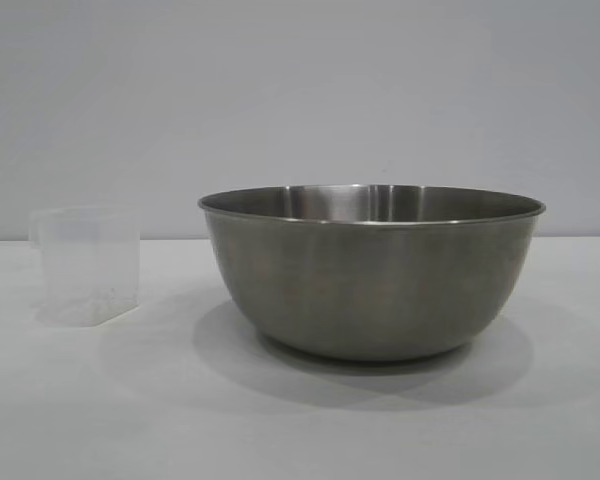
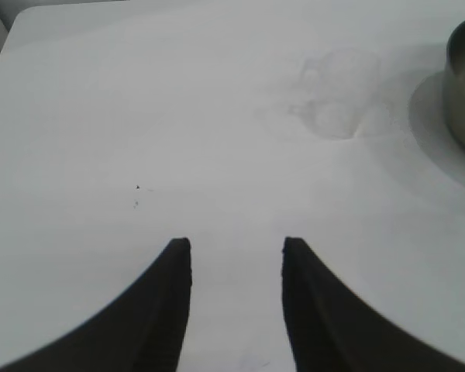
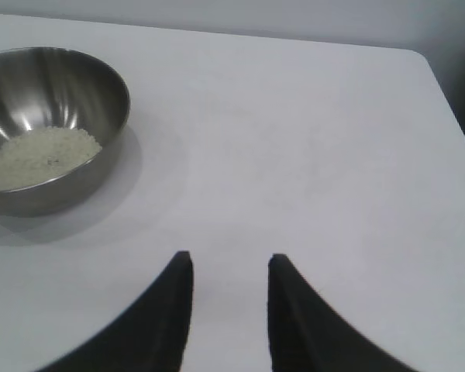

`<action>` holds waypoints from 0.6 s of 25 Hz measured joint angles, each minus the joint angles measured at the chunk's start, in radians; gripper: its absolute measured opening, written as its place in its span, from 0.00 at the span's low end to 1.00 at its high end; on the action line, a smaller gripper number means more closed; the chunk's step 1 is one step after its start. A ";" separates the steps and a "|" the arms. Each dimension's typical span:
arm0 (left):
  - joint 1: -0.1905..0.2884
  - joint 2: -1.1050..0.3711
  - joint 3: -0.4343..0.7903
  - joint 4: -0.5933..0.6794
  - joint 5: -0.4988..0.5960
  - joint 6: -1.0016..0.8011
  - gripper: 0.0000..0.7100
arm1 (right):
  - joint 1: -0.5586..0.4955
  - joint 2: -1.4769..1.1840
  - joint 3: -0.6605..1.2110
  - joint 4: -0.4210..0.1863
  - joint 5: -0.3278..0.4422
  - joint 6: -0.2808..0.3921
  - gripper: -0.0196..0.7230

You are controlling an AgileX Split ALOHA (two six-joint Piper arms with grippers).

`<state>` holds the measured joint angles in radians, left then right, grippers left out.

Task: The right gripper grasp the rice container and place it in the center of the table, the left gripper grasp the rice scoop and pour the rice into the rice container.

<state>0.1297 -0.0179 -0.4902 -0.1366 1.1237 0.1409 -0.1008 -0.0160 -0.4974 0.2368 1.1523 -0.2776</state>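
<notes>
Standing apart, rice scoop (image 1: 85,265) leaves rice container (image 1: 370,270) room.

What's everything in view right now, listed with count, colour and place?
Steel bowl: one, brushed grey, on the table, right of the cup in the exterior view.
Rice: one heap, off-white, inside the bowl.
Plastic cup: one, clear, upright on the table, apart from the bowl; looks almost empty.
Table: one, white cloth.
Left tool: one, black, open, above bare cloth, short of the cup.
Right tool: one, black, open, above bare cloth, away from the bowl.
</notes>
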 joint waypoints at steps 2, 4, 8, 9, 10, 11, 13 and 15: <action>0.000 0.000 0.000 0.000 0.000 0.000 0.31 | 0.002 0.000 0.000 0.000 0.000 0.000 0.35; 0.000 0.000 0.000 0.000 0.000 0.000 0.31 | 0.015 0.000 0.000 0.000 0.000 0.000 0.35; 0.000 0.000 0.000 0.000 0.000 0.000 0.31 | 0.035 0.000 0.000 0.000 0.000 0.000 0.35; 0.000 0.000 0.000 0.000 0.000 0.000 0.31 | 0.038 0.000 0.000 0.000 0.000 0.000 0.35; 0.000 0.000 0.000 0.000 0.000 0.000 0.31 | 0.038 0.000 0.000 0.000 0.000 0.000 0.35; 0.000 0.000 0.000 0.000 0.000 0.000 0.31 | 0.038 0.000 0.000 0.000 0.000 0.000 0.35; 0.000 0.000 0.000 0.000 0.000 0.000 0.31 | 0.038 0.000 0.002 0.000 0.000 0.000 0.35; 0.000 0.000 0.000 0.000 0.000 0.000 0.31 | 0.038 0.000 0.002 0.000 0.000 0.000 0.35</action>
<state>0.1297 -0.0179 -0.4902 -0.1366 1.1237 0.1409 -0.0623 -0.0160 -0.4957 0.2368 1.1523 -0.2776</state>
